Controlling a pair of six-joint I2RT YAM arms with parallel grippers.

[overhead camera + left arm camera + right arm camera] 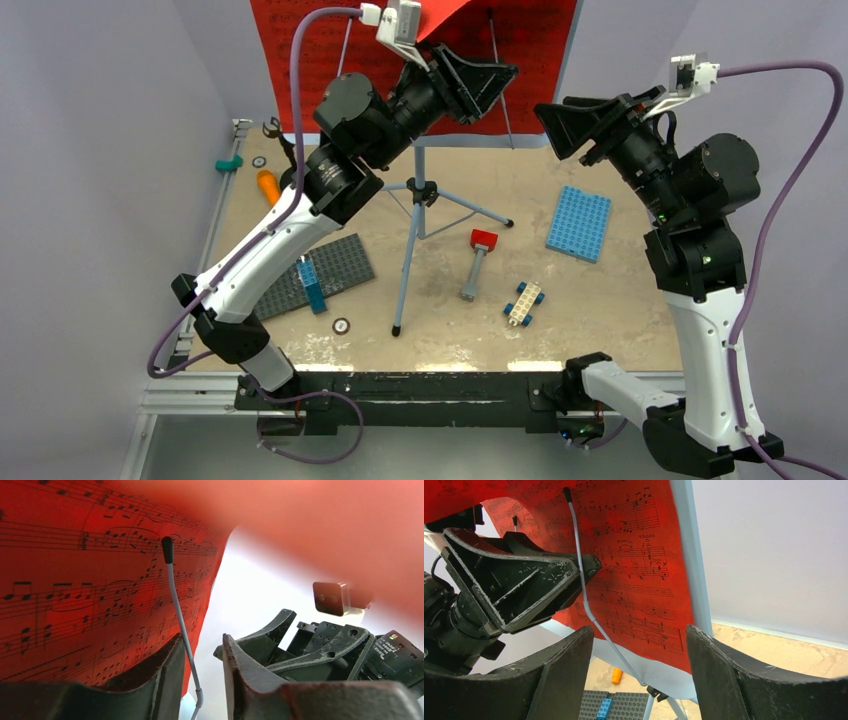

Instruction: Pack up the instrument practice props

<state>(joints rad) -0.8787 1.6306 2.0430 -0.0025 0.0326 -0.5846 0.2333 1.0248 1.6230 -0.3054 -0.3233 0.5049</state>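
Observation:
The music stand (411,235) rises on its grey tripod at mid-table, its pale-blue desk (687,555) holding red sheet-music pages (530,50). My left gripper (490,90) is raised at the pages' front. In the left wrist view the left gripper (201,645) is open by a narrow gap. A thin grey page-holder wire (178,615) and the red page's edge (200,630) lie in that gap, touching neither finger. My right gripper (555,130) hovers open to the right, facing the right-hand page (634,555). The orange toy microphone (268,187) lies at the back left.
A grey studded plate (320,272) with a blue brick lies front left, and a blue plate (580,222) sits on the right. A red-headed hammer (480,262) and a small wheeled brick car (524,302) lie near the tripod's feet. A teal piece (228,162) sits at the left edge.

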